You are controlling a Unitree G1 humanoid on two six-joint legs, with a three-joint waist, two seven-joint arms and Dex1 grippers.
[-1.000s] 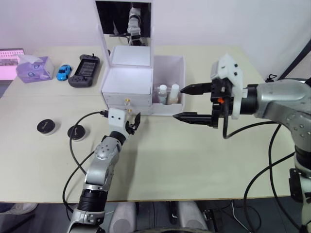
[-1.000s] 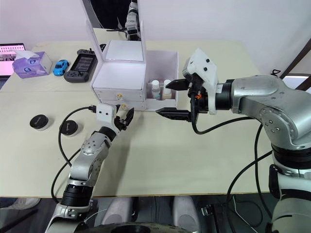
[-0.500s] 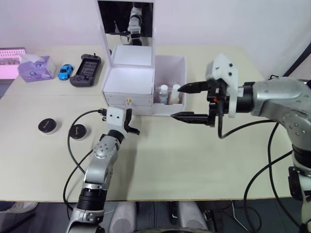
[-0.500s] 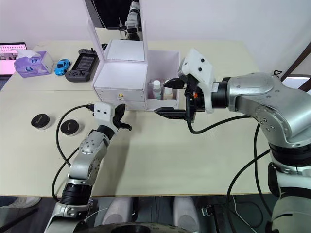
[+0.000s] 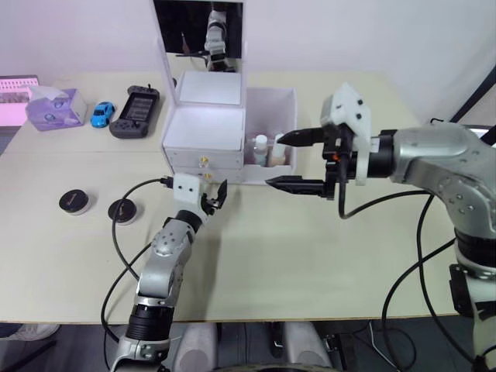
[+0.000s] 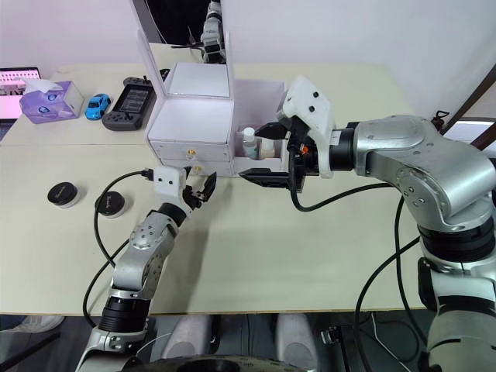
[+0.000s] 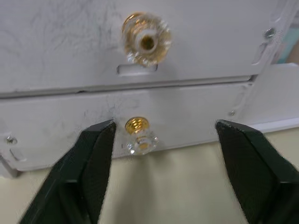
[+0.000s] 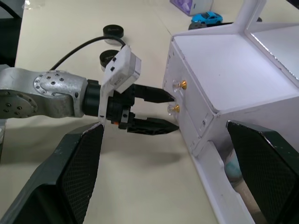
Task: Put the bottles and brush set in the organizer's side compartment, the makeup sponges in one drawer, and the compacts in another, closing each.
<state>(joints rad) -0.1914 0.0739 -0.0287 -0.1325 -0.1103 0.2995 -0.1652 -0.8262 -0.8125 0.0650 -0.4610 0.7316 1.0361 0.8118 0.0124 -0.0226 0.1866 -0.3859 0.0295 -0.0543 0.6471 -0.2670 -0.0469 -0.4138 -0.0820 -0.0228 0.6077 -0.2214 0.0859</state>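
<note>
While both drawers sit shut:
Left claw [image 7: 159, 154]: open, empty, straddling organizer's [image 5: 203, 132] lower knob [image 7: 138, 135].
Right claw [image 5: 288, 161]: open, empty, beside organizer's bottles [image 5: 269, 149].
Compacts [image 5: 122, 209]: on desk [image 5: 310, 256], left of organizer.

My organizer [image 5: 203, 132] stands mid-table, its side compartment [image 5: 271, 116] at its right end with two bottles [image 5: 269, 149] inside. Two compacts [image 5: 122, 209] lie near-left of it. At far left sit a tissue box [image 5: 54, 108], a toy car [image 5: 101, 115] and a game controller [image 5: 135, 112].
</note>
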